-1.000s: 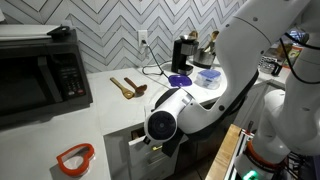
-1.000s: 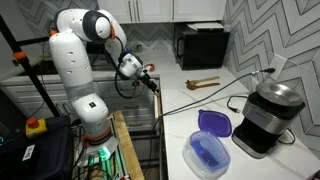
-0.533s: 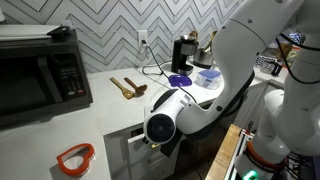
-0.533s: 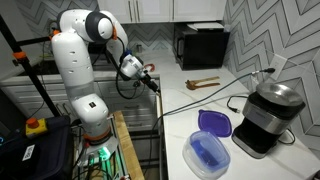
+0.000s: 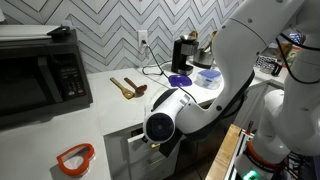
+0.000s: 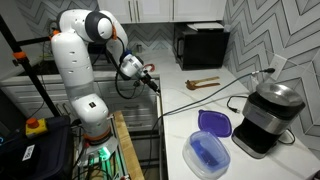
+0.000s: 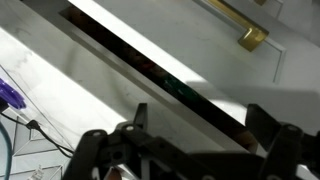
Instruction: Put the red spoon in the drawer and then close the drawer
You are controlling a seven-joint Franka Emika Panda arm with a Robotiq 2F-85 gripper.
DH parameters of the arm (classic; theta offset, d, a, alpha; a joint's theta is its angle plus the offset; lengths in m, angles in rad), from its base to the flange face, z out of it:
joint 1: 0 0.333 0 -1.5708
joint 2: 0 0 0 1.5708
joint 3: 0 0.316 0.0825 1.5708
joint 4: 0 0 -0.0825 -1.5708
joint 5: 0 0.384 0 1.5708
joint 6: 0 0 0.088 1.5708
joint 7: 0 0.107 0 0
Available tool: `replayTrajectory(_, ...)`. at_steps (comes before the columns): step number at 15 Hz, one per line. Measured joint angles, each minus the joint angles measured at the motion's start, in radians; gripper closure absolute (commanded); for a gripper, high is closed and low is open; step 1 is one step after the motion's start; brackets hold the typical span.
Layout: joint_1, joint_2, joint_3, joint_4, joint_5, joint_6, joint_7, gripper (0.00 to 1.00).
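Tool (image 7: 197, 122) spread wide, empty, close to drawer (image 7: 215, 55) front

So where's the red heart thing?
In an exterior view the red heart-shaped ring lies on the white counter near its front edge, in front of the black microwave; the wooden spoons lie farther back.

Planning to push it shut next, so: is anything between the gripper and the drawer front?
Nothing visible. In the wrist view the open gripper has only clear space before the drawer front and its brass handle.
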Motion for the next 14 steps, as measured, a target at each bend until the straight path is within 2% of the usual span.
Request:
replayTrajectory(3,-0.004,-0.042,-0.001,-0.001,0.067,0.0,-0.019,0.0)
replayTrajectory(6,-0.004,-0.112,-0.001,-0.004,0.186,0.001,-0.093,0.0)
replayTrajectory(14,-0.004,-0.32,-0.005,-0.006,0.635,-0.015,-0.353,0.0)
